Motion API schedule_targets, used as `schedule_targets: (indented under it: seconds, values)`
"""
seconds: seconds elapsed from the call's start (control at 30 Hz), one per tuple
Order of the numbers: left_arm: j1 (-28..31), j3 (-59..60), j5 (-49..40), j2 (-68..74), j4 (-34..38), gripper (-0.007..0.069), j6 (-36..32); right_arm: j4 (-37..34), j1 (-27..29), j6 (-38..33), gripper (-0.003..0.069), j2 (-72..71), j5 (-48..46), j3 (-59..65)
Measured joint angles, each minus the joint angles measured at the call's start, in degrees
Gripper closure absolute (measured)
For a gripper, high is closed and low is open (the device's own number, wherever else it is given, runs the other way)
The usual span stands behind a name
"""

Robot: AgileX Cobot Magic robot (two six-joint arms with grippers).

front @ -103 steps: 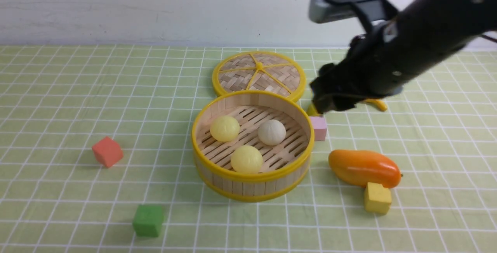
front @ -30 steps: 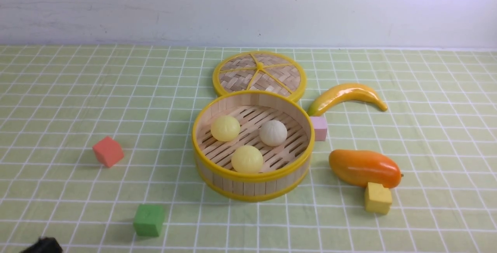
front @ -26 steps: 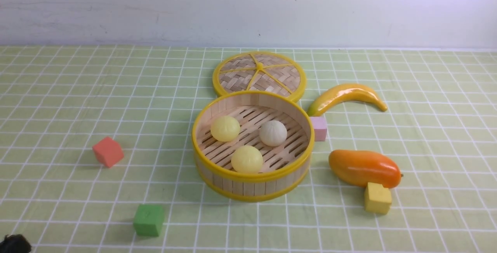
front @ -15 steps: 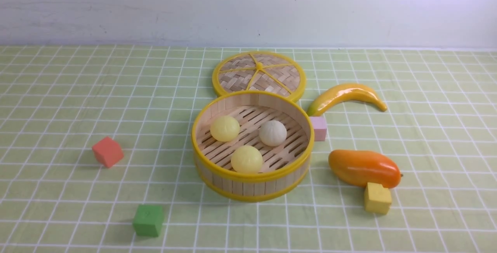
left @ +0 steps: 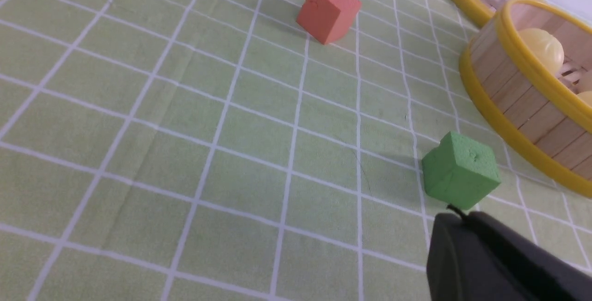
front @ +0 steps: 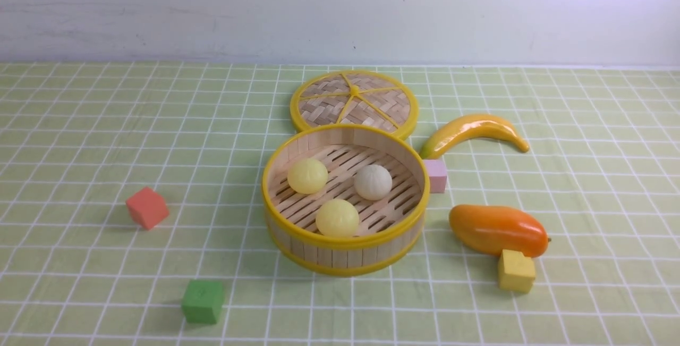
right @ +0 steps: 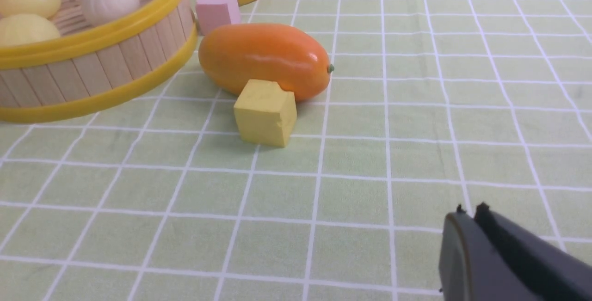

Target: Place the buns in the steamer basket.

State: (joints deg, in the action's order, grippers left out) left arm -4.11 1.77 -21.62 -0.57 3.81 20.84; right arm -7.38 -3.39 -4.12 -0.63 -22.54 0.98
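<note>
All three buns lie inside the steamer basket, on its slatted floor, and none of them touches another. One pale yellow bun is at the left far side, the off-white bun with faint pleats is at the right, and the second pale yellow bun is close to the near wall. The basket stands in the middle of the tabletop, which is covered with a green cloth with white squares.

Just behind the basket lies the flat woven lid; its near edge is hidden by the basket wall, so I cannot tell if they touch. A pink cube sits against the right side of the basket, and a yellow banana lies a little farther back. An orange mango lies near the basket on the right, and a yellow cube is touching it at the near side. On the left, well apart from the basket, there are a red cube and a green cube.

No arm appears in the front view. In the left wrist view the left claw is seen low over the cloth, just beside the green cube, with its fingers pressed together and holding nothing. The right claw in its wrist view is also closed and empty, over bare cloth, apart from the yellow cube
</note>
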Motion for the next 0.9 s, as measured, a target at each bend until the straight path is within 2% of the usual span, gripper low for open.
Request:
schedule_targets:
  seconds: [0.9]
  values:
    - [0.00,0.00,0.00,0.00,0.00,0.0634,0.04,0.00,0.00,-0.12,0.0615,0.00,0.00,0.00]
